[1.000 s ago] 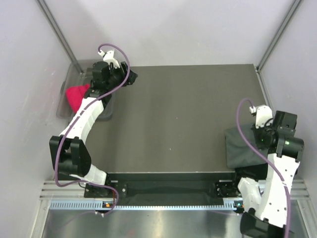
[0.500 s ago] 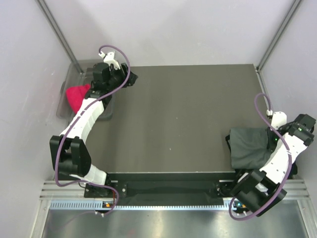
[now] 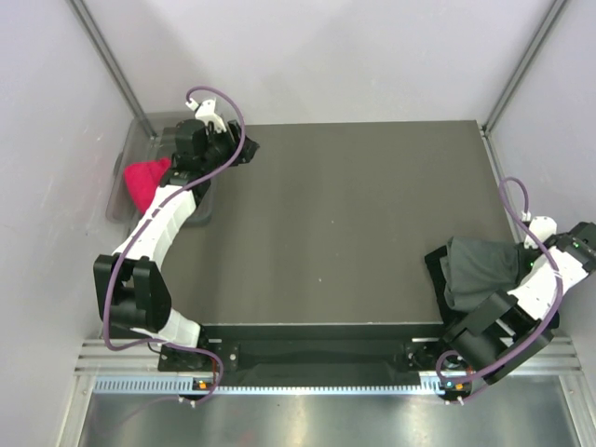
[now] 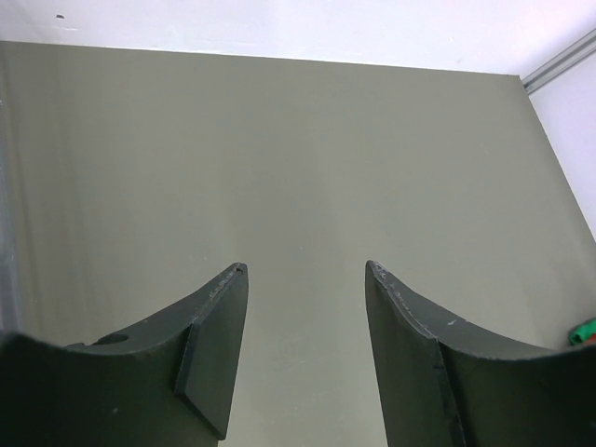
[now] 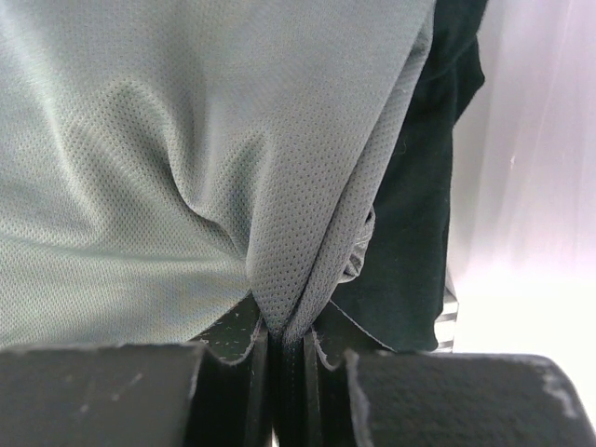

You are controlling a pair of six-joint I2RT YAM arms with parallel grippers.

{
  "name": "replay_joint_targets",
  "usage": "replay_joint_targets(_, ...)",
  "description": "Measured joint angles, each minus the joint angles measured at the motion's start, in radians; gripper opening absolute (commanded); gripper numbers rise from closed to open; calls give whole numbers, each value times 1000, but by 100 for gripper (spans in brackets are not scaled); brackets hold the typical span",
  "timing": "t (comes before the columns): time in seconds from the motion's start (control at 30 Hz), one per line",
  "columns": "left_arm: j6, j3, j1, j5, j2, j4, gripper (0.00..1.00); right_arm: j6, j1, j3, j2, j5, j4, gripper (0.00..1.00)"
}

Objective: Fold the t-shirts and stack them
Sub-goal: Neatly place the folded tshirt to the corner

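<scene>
top view: dark table (image 3: pixel 345 214) with both arms at its near edge. the left arm reaches to the far left corner; the right arm bends over the near right edge.

(a) container. a clear plastic bin (image 3: pixel 124 186) stands on the table's far left side, against the left wall. a bright pink-red cloth (image 3: pixel 144 179) lies bunched in it. the left arm crosses over the bin's near right part, where something dark shows (what it is cannot be told).

(b) left gripper (image 4: pixel 304 275). released: the two dark fingers stand apart with bare table surface between them and nothing held. it hangs over the far left corner of the table, just beside the bin. a small green object (image 4: pixel 582 331) peeks in at the right edge of the left wrist view.

(c) right gripper (image 5: pixel 284 331). clenched on a fold of the dark grey t-shirt (image 3: pixel 480 270): in the right wrist view the mesh cloth runs down into a tight crease pinched between the two finger pads, with no gap visible.

(d) task items. the dark grey t-shirt sits bunched at the near right edge of the table, partly hidden under the right arm. a black t-shirt (image 5: pixel 419 186) lies beneath and beside it, its edge showing to the left of the grey cloth in the top view.
</scene>
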Motion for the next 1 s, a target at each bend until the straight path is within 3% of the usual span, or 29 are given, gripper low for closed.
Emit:
replay_joint_targets(0.2,0,-13,0,0,-2,0,58,-6,-12,0,4,-3,24,0)
replay_joint_targets(0.3,0,-13,0,0,-2,0,58,-6,-12,2,4,-10,50,23)
replay_joint_targets(0.4,0,-16,0,0,-6,1,58,6,-15,24,4,-24,69,57)
replay_joint_targets(0.43,0,-18,0,0,-8,2,58,3,-17,37,4,-28,74,80)
replay_joint_targets(0.5,0,-21,0,0,-11,2,58,8,-18,76,4,-46,85,97)
replay_joint_targets(0.57,1,-24,1,-1,-14,1,59,6,-18,121,2,-64,80,100)
replay_joint_targets(0.7,16,-24,6,0,-18,1,71,2,-18,175,-67,-110,70,100)
replay_joint_targets(0.9,136,5,2,-22,-19,-52,74,2,-11,179,-320,-273,32,100)
replay_joint_targets(1.0,214,63,-9,-24,-19,-121,72,5,-8,178,-325,-359,-7,100)
